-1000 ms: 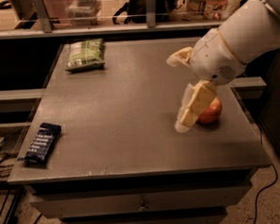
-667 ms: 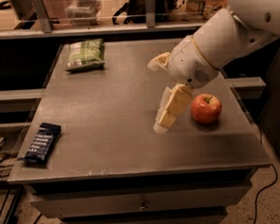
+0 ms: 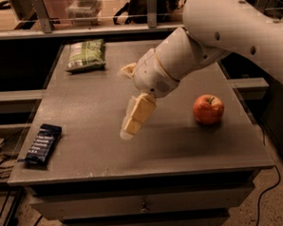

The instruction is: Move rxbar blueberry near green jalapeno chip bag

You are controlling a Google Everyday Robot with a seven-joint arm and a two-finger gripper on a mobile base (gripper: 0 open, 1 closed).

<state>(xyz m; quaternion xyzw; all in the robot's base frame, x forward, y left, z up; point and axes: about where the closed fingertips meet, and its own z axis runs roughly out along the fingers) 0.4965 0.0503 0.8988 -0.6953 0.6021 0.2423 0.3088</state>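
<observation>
Reach left and down to the bar [image 3: 41,144], flat at the table's [image 3: 181,151] front-left corner and well apart from the bag [image 3: 85,55] at the back left. Set the jaws across its narrow width without nudging it off the edge. Note the gripper [image 3: 129,106] above mid-table, left of the apple [image 3: 208,109], tilted down-left off a bent wrist, spread open, holding nothing.
</observation>
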